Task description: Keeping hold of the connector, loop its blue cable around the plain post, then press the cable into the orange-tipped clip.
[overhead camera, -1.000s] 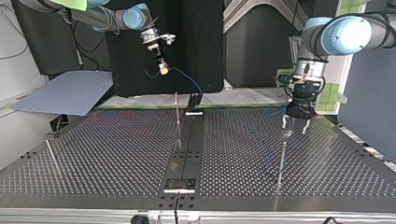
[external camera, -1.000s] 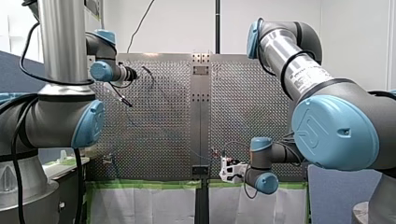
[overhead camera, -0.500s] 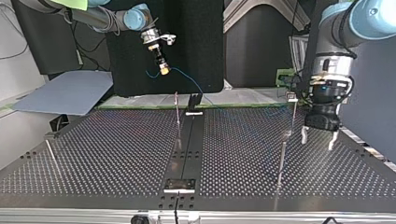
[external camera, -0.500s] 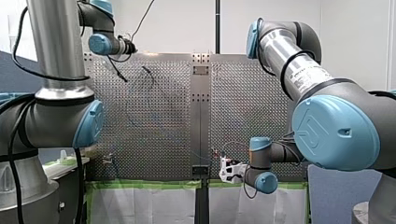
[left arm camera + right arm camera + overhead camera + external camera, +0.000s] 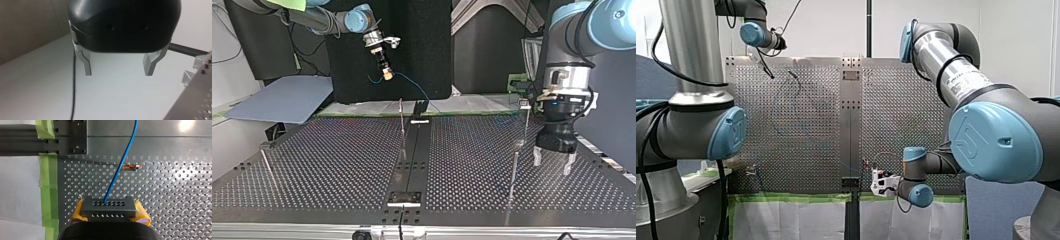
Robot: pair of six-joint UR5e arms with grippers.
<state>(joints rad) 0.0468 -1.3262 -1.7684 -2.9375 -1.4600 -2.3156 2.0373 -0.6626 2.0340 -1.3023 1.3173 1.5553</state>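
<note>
My right gripper (image 5: 110, 214) clamped on connector (image 5: 108, 206) — blue cable (image 5: 120, 165) runs straight ahead, beside orange-tipped clip (image 5: 132, 166), not in it. Looping, pressing both yet to do, I judge. My left gripper (image 5: 117, 72) wide open — empty.

In the top view, a thin plain metal post (image 5: 514, 167) stands just left of my left gripper (image 5: 552, 166), a taller headed rod (image 5: 526, 125) beyond it. Leftward, the perforated metal table (image 5: 467, 165) lies open up to the slim orange-tipped metal clip (image 5: 401, 122); a blue cable (image 5: 412, 82) slants above the far edge.
</note>
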